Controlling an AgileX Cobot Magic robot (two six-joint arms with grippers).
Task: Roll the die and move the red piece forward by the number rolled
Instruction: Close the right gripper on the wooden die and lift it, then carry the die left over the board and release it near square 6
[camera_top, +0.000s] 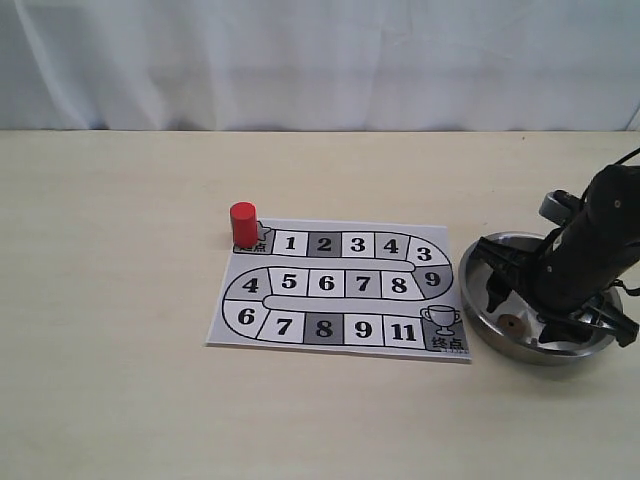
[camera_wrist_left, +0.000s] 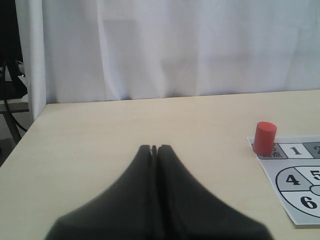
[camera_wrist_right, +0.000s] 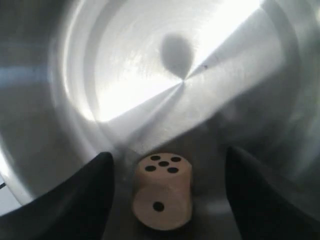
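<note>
**Exterior view.** Right gripper (camera_top: 545, 305) sits low inside the metal dish (camera_top: 520, 352), with the die (camera_top: 512, 322) between its fingers. The red piece (camera_top: 242, 222) stands on the game board (camera_top: 222, 336) at its start square, axis vertical, well apart from that gripper.

**Left wrist view.** Left gripper (camera_wrist_left: 154, 148) is pressed together and empty. The red piece (camera_wrist_left: 264, 137) is ahead, off to one side.

**Right wrist view.** Fingers (camera_wrist_right: 85, 200) are spread and the die (camera_wrist_right: 162, 190) lies untouched between them, one up, five on the side. Judged light, rigid and smooth; pinch it on opposite flat faces. A cube has no long axis.

Pale wooden table (camera_top: 110, 400); lying flat on it, paper game board (camera_top: 345, 296), round metal dish (camera_top: 500, 340) just beside board's right edge.
</note>
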